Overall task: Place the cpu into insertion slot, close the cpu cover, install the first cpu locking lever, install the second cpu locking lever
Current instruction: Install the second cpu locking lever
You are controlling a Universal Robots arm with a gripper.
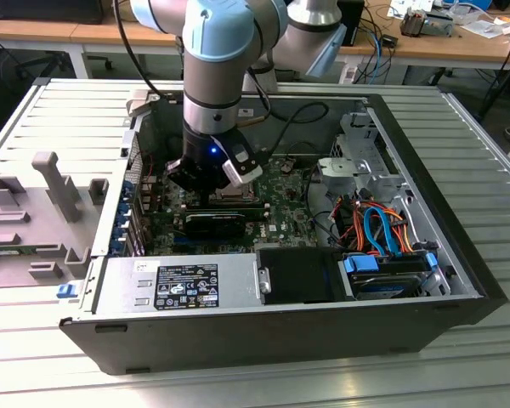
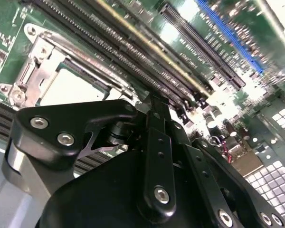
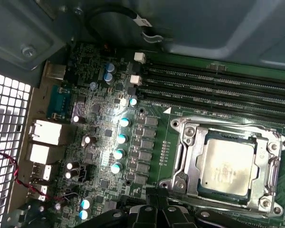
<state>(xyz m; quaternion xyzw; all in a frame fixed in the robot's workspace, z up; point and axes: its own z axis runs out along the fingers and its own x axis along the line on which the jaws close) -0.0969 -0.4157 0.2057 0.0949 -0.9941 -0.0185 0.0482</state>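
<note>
One chip seated, cover down over it

Cpu [image 3: 228, 167] lies in the slot [image 3: 185, 142] beneath the cover [image 3: 270, 164]; gripper [image 1: 214, 189] hovers just beside it, likely for lever work, fingers shut on nothing.

The bench [image 1: 34, 357] has a top of light grey metal slats with long grooves. An open computer case [image 1: 280, 331] lies directly on it, near the middle, with its open side turned up. On the exterior view's left, beside the case, a flat grey fixture plate [image 1: 34, 221] rests on the bench, and several grey blocks stand up from it. A small blue clip [image 1: 65, 291] lies between this plate and the case.
</note>
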